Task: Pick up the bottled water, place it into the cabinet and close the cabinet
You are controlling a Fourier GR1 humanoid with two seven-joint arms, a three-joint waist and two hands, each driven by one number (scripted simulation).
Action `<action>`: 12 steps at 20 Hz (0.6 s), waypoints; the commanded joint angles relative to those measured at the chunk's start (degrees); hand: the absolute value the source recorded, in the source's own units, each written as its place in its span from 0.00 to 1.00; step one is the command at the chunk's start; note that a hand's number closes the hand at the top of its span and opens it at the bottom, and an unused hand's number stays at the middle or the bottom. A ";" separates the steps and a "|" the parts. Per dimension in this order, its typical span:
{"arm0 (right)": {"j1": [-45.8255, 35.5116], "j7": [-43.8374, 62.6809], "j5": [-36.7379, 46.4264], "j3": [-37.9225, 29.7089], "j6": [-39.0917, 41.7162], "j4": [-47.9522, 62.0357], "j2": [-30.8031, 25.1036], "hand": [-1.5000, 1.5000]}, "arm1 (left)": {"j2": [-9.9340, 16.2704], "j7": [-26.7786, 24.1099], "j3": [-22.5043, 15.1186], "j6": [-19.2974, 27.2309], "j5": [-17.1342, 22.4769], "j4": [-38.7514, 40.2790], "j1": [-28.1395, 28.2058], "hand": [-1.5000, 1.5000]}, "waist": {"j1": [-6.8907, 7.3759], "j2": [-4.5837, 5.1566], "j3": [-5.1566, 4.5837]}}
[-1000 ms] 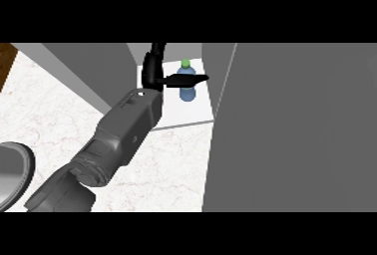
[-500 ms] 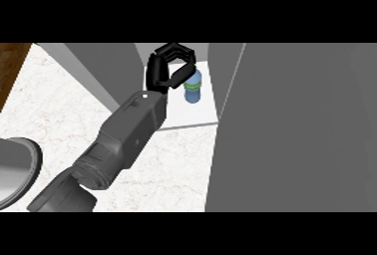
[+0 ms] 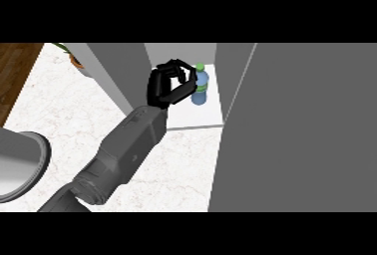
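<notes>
The bottled water (image 3: pixel 199 85), clear blue with a green cap and label, stands upright on the white floor of the open cabinet (image 3: pixel 193 118). My left hand (image 3: pixel 169 83) is inside the cabinet's opening, just left of the bottle. Its fingers are loosely curved and spread, with the fingertips close against the bottle's left side but not wrapped round it. The grey forearm (image 3: pixel 125 152) runs back to the lower left. My right hand does not show.
The cabinet's grey door (image 3: pixel 302 129) stands open and fills the right side. The cabinet's left wall (image 3: pixel 117 74) rises beside the hand. A potted plant (image 3: pixel 74 59) stands at the top left, and a grey round vessel (image 3: pixel 16 167) sits on the marble counter (image 3: pixel 66 114) at the left edge.
One second ago the fingers lay across the bottle. They have since spread and drawn off to its left, leaving the bottle standing in the cabinet.
</notes>
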 commanded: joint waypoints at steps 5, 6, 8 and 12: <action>4.43 3.72 -2.24 -0.18 1.72 -5.26 1.31 1.00 | 0.00 0.38 -5.38 -1.75 2.39 -13.42 12.54 1.00 | 2.58 -0.99 0.05; 1.65 4.41 -3.58 -0.68 1.68 -3.33 -1.80 1.00 | 0.00 -0.31 -3.72 -5.12 1.20 -12.68 13.36 1.00 | 3.87 -1.10 0.04; 2.40 4.82 -0.73 1.52 1.54 -6.34 0.61 1.00 | 0.00 0.52 -6.36 -3.81 1.35 -16.71 15.80 1.00 | 3.51 -0.99 0.04; 4.34 5.47 -1.63 4.43 2.41 -8.97 2.83 1.00 | 0.05 1.88 -7.42 -5.03 0.07 -23.14 20.53 1.00 | 3.92 -1.19 0.06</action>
